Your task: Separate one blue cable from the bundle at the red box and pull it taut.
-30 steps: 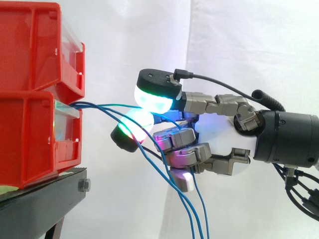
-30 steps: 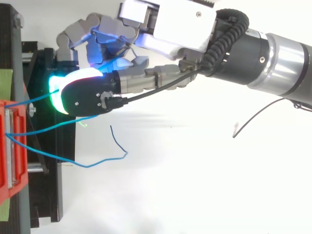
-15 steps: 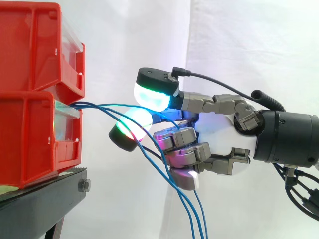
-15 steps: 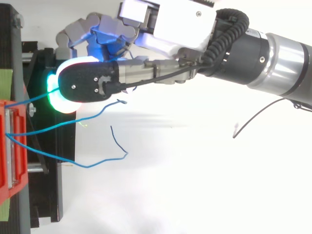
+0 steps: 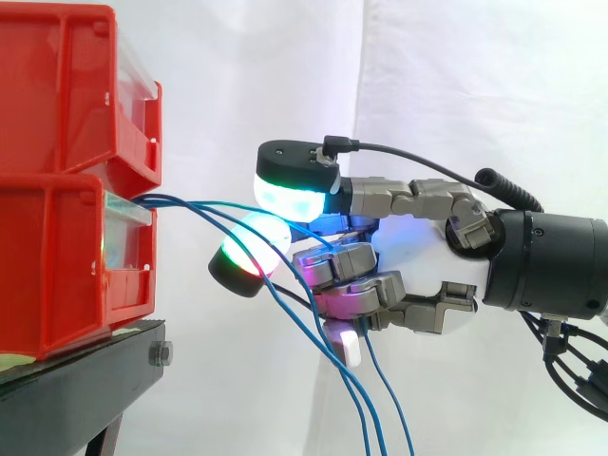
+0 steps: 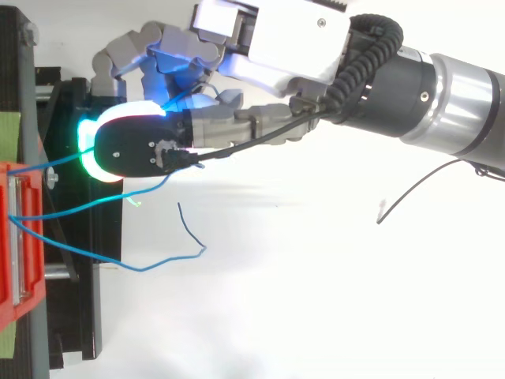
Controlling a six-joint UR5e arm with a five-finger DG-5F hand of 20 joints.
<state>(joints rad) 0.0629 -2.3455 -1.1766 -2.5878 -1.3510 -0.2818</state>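
Side view, hand: your hand (image 5: 423, 252) reaches in from the right, level with the front of the red box (image 5: 57, 266). Its fingers are curled, and two glowing pads (image 5: 285, 195) are closed narrowly on one blue cable (image 5: 214, 201).
Side view, blue cable: it leaves the upper front edge of the red box, which stands at the right edge of the black stand (image 5: 85, 380). From there it runs almost level into the pinch and looks a little slack.
Side view, bundle: the other strands (image 5: 157, 199) come out at the same edge and drop away under the hand. Whether they touch the curled fingers, you cannot tell.
Top view, hand: the hand (image 6: 268, 47) lies over the far corner of the black stand (image 6: 79, 300).
Top view, blue cable: one strand (image 6: 47, 163) goes from the red box (image 6: 9, 312) under the dark back of the pad.
Top view, bundle: a lower strand loops out past the stand's edge and ends free.
Handling: I judge the cable thin, light and limp, with a smooth jacket that may slip between round pads.
Where to hold: keep the grip on the part that is free of the others, close to the pads. Pull straight away from the box and gently, because the fixing inside the box is hidden.
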